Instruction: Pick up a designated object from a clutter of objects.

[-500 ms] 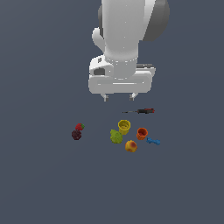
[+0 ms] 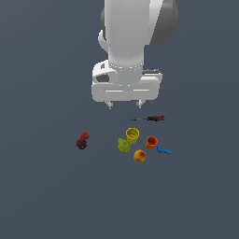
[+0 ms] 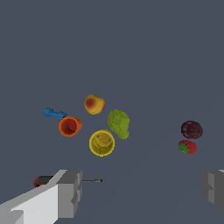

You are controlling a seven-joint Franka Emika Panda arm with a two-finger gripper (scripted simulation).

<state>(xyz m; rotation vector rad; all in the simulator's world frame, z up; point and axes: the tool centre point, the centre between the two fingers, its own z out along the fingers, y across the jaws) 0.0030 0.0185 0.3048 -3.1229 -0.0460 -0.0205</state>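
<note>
Exterior view had my arm hanging high over the dark floor, with the gripper pointing straight down and holding nothing. I could see its two fingertips poking out under the white hand, well apart from each other, so the jaws were spread wide. Wrist view backed that up: one grey finger at one edge of the picture and the other at the far edge, with a big gap between them.

The plum, dark maroon and roundish, sat on the floor toward the exterior view's left, off from the main bunch. The strawberry was right up against it, touching or very nearly, I couldn't tell which. On the wrist cam the plum and strawberry showed the same pairing, well apart from everything else.

The rest of the clutter was grouped toward the exterior view's right: yellow cup standing upright, green fruit just beside it, peach near that, orange cup standing upright too going by the wrist cam, and the blue piece just beside the orange cup. The screwdriver lay flat, apart from the cups, roughly below the gripper's side.
</note>
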